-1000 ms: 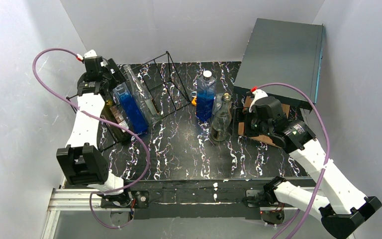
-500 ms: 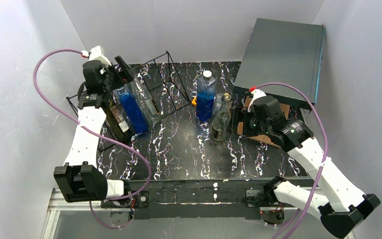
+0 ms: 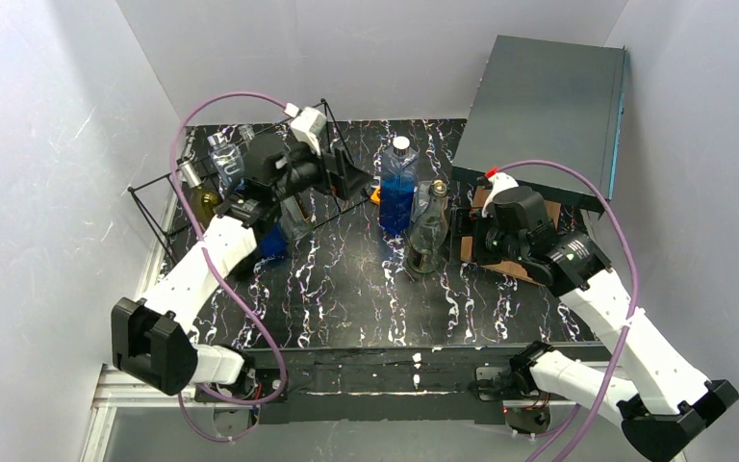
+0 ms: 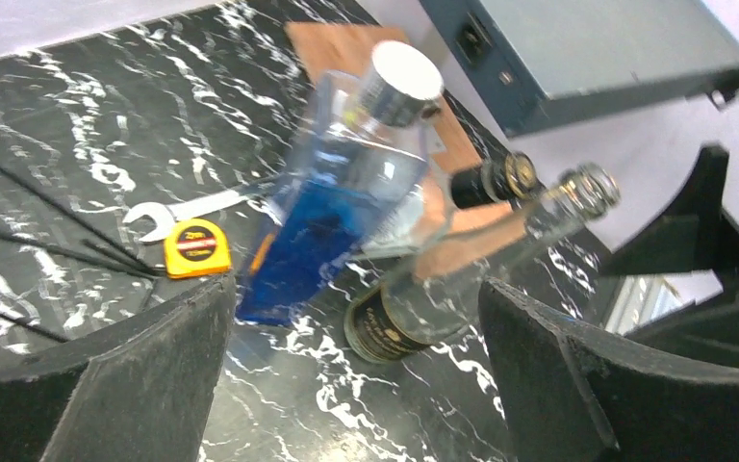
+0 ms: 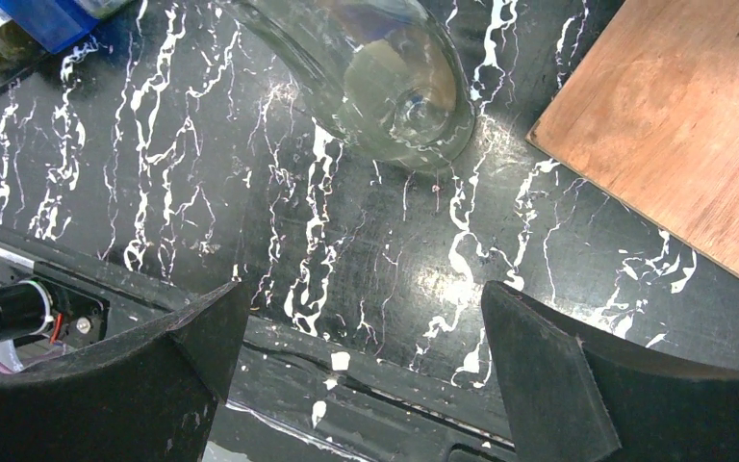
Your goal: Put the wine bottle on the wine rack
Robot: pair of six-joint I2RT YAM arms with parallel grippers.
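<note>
The left gripper (image 4: 356, 298) is wide open and holds nothing. It hangs in the air by the right end of the wine rack (image 3: 150, 183) and looks toward the 3 bottles in the middle of the table (image 3: 346, 289). The right gripper (image 5: 361, 298) is wide open too, with nothing in it, up in the air beside the clear wine bottle (image 3: 428, 229). That bottle stands on the table, well apart from the rack and very close to the blue bottle (image 3: 397, 188). I think the next job is to grab the clear bottle. It is tall and made of smooth glass, so a bump from a finger could tip it over. If it falls, it could knock the blue bottle down or roll onto the wooden board (image 5: 674, 125). A weak hold could let it slip on the way across. The rack has other bottles (image 3: 223, 159) in it, so the new one could bang into them.
</note>
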